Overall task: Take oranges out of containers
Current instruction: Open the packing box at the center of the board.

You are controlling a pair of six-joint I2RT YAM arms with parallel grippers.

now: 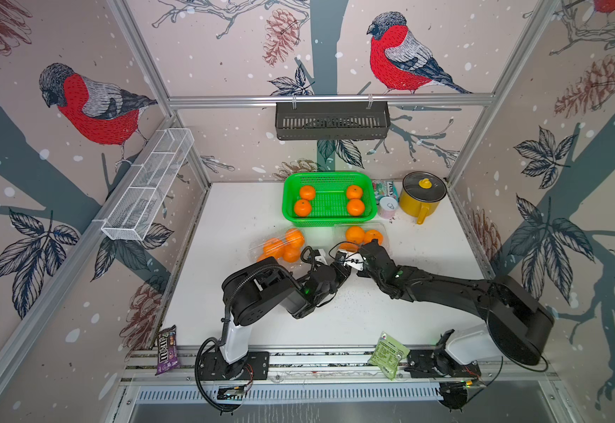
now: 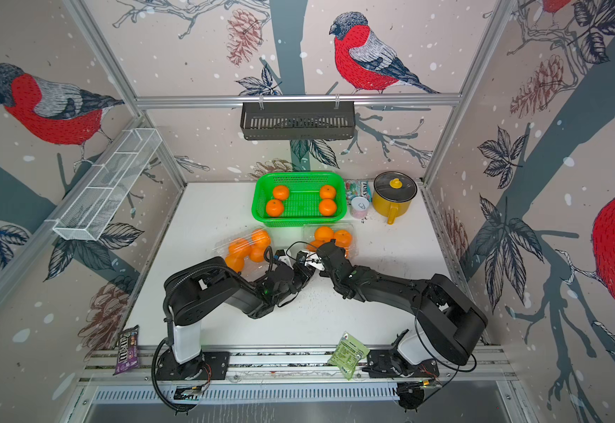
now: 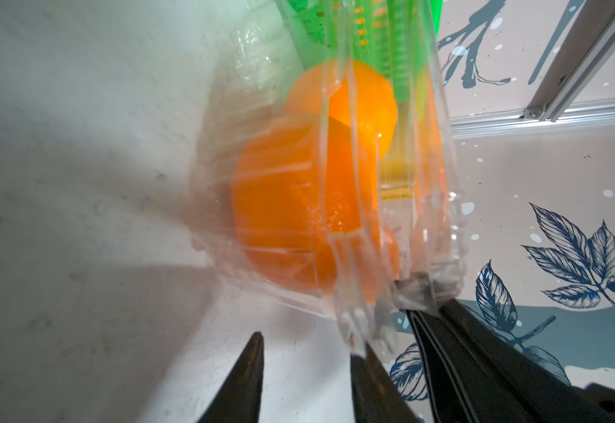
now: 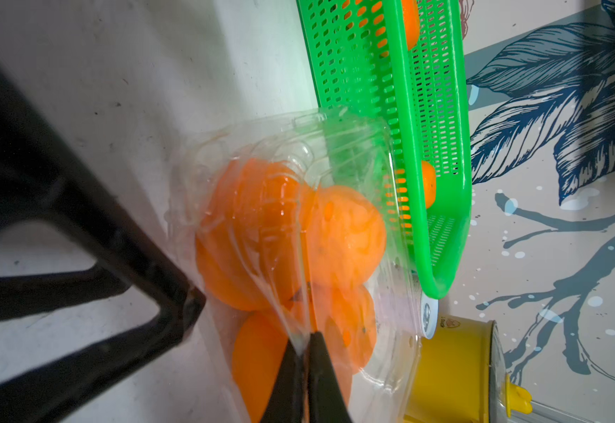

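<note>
On the white desk (image 1: 427, 263), before the green basket (image 1: 330, 177) of four oranges (image 1: 307, 192), sit the left container (image 2: 225, 249) and right container (image 4: 339, 135) — oranges inside both. The right claw (image 4: 304, 342) pinches the right container's edge; the left claw (image 3: 311, 344) is parted, grasping nothing.

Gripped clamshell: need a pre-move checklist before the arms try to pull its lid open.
1. right gripper pinch on the gripped container: ok, jaws shut on a thin plastic flap.
2. left gripper hold on the rim: not ok, jaws apart, rim beside one finger, unclamped.
3. Lid released: not ok, the oranges sit under clear plastic.
4. Room in the green basket: ok, four basket oranges at its ends, middle bare.
5. Wrist clearance: cannot tell, both arms crowd together.
6. other container latched: cannot tell.
</note>
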